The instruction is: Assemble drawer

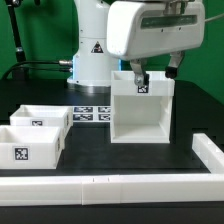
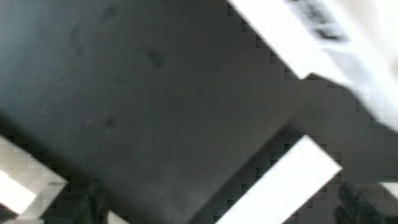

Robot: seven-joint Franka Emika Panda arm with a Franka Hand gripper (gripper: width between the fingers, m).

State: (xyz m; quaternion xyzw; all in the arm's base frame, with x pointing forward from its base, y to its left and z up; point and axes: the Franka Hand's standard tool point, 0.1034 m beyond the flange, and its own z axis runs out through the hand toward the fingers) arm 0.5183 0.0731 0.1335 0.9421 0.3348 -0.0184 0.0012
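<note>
The drawer's tall white housing stands on the black table at the middle right, with a tag near its top. Two white open-topped trays lie on the exterior view's left, one further back and one nearer, each with a tag on its front. My gripper hangs over the housing's top rim, its dark fingers reaching down at the rim. In the blurred wrist view the jaws stand wide apart, with a slanted white strip of the housing between them. Nothing is held.
The marker board lies flat behind the trays, beside the robot base. A long low white border rail runs along the table's front and turns back at the exterior view's right.
</note>
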